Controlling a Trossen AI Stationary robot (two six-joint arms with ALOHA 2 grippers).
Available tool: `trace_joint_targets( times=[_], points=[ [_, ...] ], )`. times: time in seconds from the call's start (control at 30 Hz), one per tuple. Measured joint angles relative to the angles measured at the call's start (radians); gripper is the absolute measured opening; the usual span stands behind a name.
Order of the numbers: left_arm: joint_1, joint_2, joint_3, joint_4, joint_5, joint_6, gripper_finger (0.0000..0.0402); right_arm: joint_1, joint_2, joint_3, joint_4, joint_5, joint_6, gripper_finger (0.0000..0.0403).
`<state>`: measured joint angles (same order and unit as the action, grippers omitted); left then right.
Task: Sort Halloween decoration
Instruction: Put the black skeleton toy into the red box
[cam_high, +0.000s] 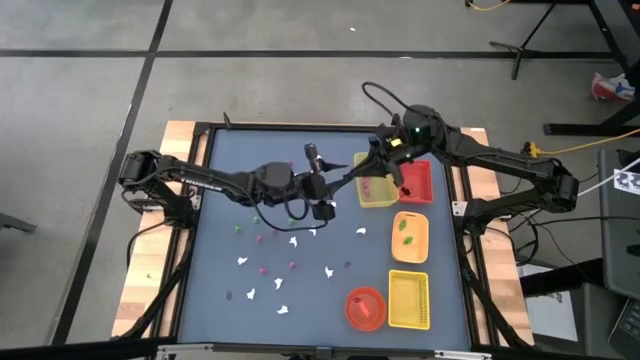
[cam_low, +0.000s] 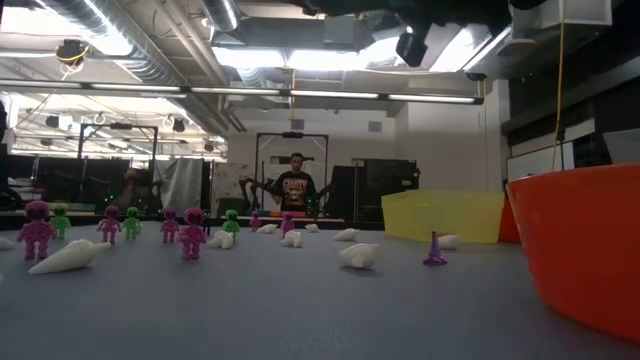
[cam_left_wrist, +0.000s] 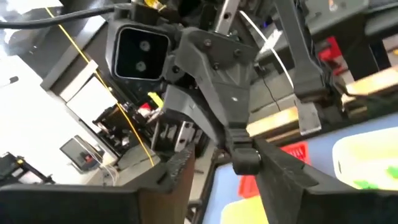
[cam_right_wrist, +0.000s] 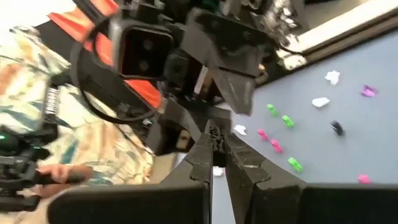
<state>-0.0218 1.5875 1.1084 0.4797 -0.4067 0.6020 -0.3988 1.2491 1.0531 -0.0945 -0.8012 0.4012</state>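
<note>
The Halloween decoration pieces lie scattered on the blue table top: white shapes, pink bits and green bits. In the low view they show as pink figures, green figures and white ghost-like shapes. Both grippers meet in the air beside the far yellow tray. My left gripper is open. My right gripper is shut, and its tips sit between the left gripper's fingers. My right gripper's shut fingertips point level toward my left gripper, well above the table. I cannot tell whether a piece sits between them, or whether they touch the left gripper's fingers.
Right of the grippers lie a red tray, an orange tray with green bits, a near yellow tray and a red-orange bowl. A person stands beyond the table; another person's patterned sleeve shows near the left arm.
</note>
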Motion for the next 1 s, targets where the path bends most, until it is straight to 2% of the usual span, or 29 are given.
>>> trace_joint_targets(
  times=[0.17,0.3,0.4,0.6,0.7,0.87,1.0],
  points=[
    [0.000,0.001,0.000,-0.088,0.001,-0.048,0.0150,0.000,0.000,0.000,-0.138,0.078,-0.102,0.0023],
    [-0.002,0.001,0.000,-0.167,0.001,-0.093,0.0150,-0.001,0.000,0.000,-0.266,0.211,-0.207,0.0024],
    [-0.006,0.001,0.000,-0.239,0.003,-0.130,0.0150,-0.001,0.000,0.000,-0.383,0.363,-0.305,0.0024],
    [-0.024,0.001,0.000,-0.337,0.006,-0.212,0.0150,-0.001,0.000,0.000,-0.664,0.754,-0.463,0.0024],
    [-0.039,0.001,0.000,-0.376,0.007,-0.258,0.0150,-0.001,0.000,0.000,-0.827,0.887,-0.486,0.0024],
    [-0.077,0.001,0.000,-0.430,0.008,-0.362,0.0150,-0.001,0.000,0.000,-1.031,0.932,-0.487,0.0024],
    [-0.117,0.001,0.000,-0.490,0.009,-0.501,0.0150,-0.001,0.000,0.000,-1.084,0.932,-0.486,0.0024]
  ],
)
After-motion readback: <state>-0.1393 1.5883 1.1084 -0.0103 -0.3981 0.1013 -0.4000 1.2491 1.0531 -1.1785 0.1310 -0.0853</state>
